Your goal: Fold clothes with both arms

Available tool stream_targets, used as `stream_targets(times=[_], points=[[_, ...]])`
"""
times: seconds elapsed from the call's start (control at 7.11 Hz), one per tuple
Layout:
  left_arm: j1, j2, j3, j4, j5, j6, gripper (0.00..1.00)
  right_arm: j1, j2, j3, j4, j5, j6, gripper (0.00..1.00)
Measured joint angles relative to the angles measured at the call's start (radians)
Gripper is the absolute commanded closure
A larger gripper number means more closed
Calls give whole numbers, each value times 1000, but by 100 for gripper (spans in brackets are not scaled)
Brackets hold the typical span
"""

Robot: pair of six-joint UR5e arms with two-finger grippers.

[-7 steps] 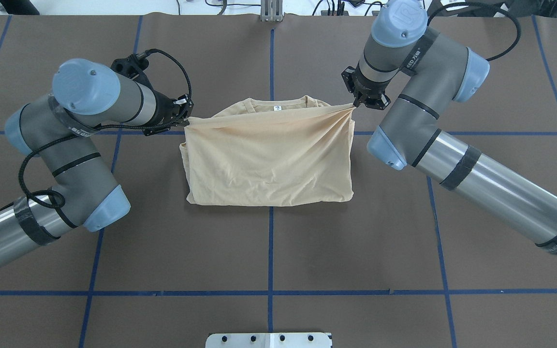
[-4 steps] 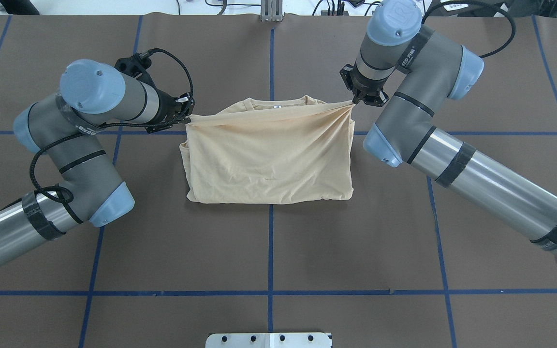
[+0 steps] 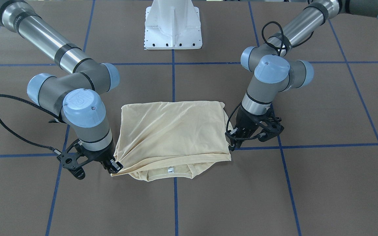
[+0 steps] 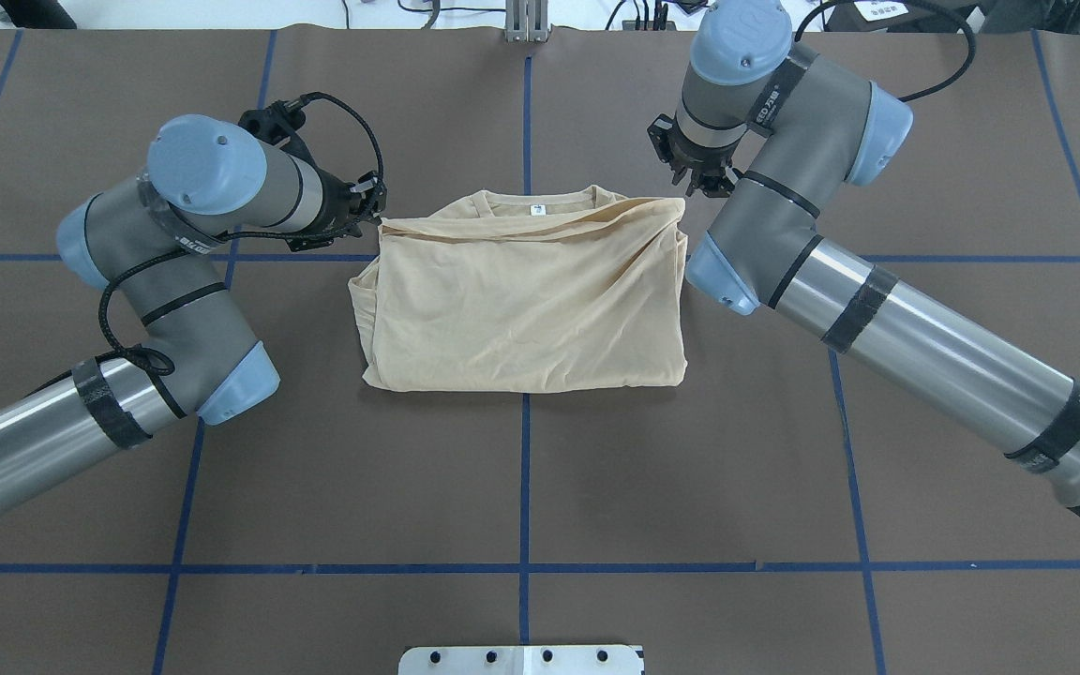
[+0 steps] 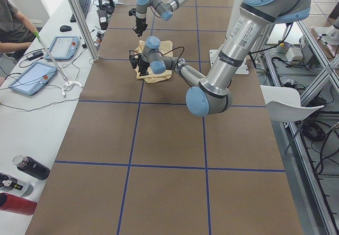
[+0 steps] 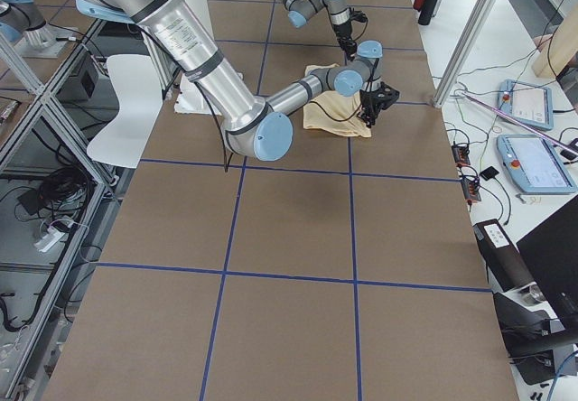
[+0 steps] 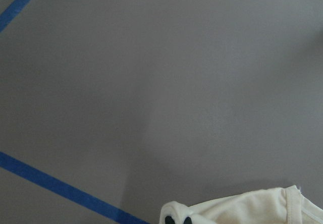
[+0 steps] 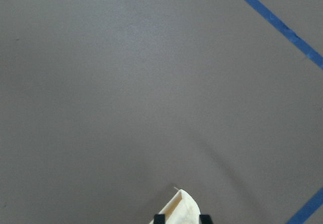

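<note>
Overhead cam: fixed behind robot, high, looked fwd and down at table (image 4: 690,469). Front cam: opposite side, faced robot, steep down, pedestal (image 3: 173,26) at top. Both shared the shirt (image 4: 521,300), spanning from one set of fingers to the other. Side cams: at table ends, distant, looked lengthwise; shirt small, far from lens. Wrist cams: very close, looked past left gripper (image 7: 178,220) and right gripper (image 8: 181,219) to table; shirt corner at fingertips, bottom edge.
</note>
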Motion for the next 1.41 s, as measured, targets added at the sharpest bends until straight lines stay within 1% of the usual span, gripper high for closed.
stream_targets(times=[0.28, 0.42, 0.56, 0.7, 0.84, 0.98, 1.13, 1.27, 1.41], points=[[-8, 3, -8, -15, -3, 7, 50, 0, 7, 14, 1, 0, 4, 30], [-13, 10, -34, -15, -7, 8, 50, -2, -24, 77, 2, 0, 15, 28], [-20, 23, -70, -13, -8, 8, 50, -12, -92, 185, 3, -2, 46, 26], [-25, 43, -109, -12, -9, 7, 50, -38, -183, 319, 4, -20, 102, 25], [-28, 65, -141, -13, -8, 7, 50, -80, -275, 449, 4, -65, 170, 22], [-29, 82, -161, -15, -6, 8, 50, -133, -347, 547, 5, -124, 259, 22], [-29, 93, -177, -16, -1, 8, 49, -190, -384, 594, 6, -191, 361, 22], [-30, 105, -190, -17, 2, 12, 49, -248, -398, 611, 9, -260, 461, 21], [-30, 112, -198, -17, 4, 17, 49, -282, -411, 613, 10, -295, 523, 21]])
